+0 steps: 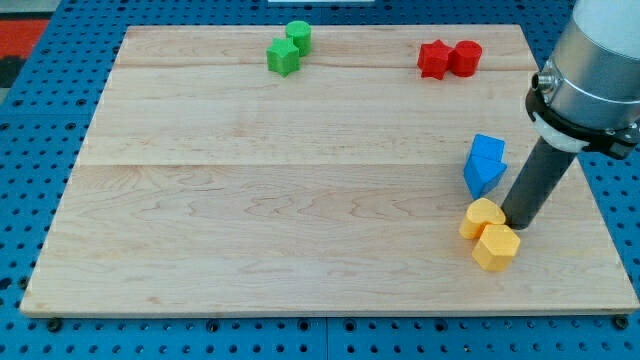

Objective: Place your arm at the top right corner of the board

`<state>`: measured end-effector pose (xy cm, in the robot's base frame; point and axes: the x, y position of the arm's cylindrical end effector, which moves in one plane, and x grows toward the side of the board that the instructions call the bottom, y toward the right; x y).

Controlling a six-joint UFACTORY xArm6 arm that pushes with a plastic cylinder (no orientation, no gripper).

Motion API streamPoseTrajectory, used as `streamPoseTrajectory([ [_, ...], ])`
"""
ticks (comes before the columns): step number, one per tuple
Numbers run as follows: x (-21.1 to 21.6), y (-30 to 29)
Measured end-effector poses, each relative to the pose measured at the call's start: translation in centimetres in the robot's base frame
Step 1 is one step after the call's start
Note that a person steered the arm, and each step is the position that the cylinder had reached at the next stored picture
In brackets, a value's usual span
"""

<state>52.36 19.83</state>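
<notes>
My tip (520, 222), the lower end of a straight dark rod with no claw on it to open or close, rests on the pale wooden board (300, 200) toward the view's lower right, well below the board's top right corner (520, 32). The tip stands just to the view's right of a yellow heart-shaped block (481, 217) and looks to be touching or nearly touching it; I cannot tell which. A second yellow block (496, 247), roughly hexagonal, lies against the heart on its lower side. Two blue blocks (485, 165), stacked close so their shapes blur together, sit just above the yellow pair and left of the rod. Nearer the corner, a red star-shaped block (433, 59) touches a red cylinder (465, 57). Along the top edge, further left, a green star-shaped block (283, 56) touches a green cylinder (298, 36). The board lies on a blue perforated bench (40, 120).
</notes>
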Motion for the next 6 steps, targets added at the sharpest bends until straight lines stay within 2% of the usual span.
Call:
streamPoseTrajectory([
  [1, -2.1, 3.3],
  [2, -7.4, 6.8],
  [3, -13.3, 6.7],
  [4, -18.5, 9.5],
  [5, -24.9, 9.4],
  [6, -28.5, 7.0],
])
